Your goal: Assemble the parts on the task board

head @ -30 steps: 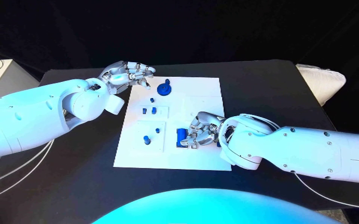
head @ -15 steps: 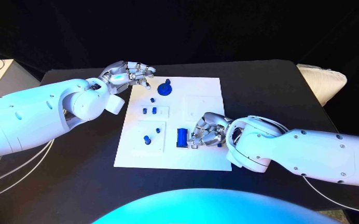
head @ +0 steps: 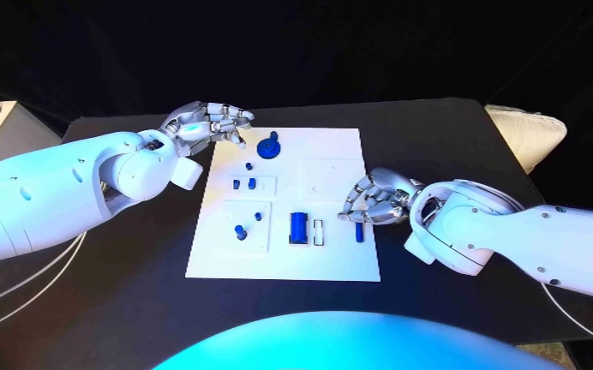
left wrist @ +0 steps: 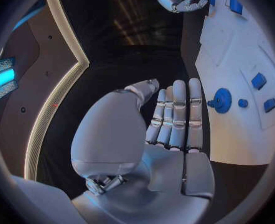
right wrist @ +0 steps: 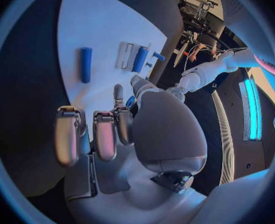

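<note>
Nearest the robot, the white task board [head: 287, 254] has its front edge well inside the black table [head: 123, 293], with bare tabletop on both sides. The right hand [head: 374, 201] hovers at the board's right edge, fingers curled inward; the right wrist view shows them bent over the palm, though whether anything is pinched in them cannot be told. Just beside it a slim blue peg [head: 360, 231] lies loose on the board, and the wrist view shows it lying apart from the fingers. Toward the middle a long blue block [head: 298, 228] sits beside a white slot. Farther off, small blue parts [head: 252, 183] stand on the board. At the far left corner the left hand [head: 210, 122] holds nothing, its fingers straight and close together in the left wrist view, near a round blue knob [head: 272, 145].
</note>
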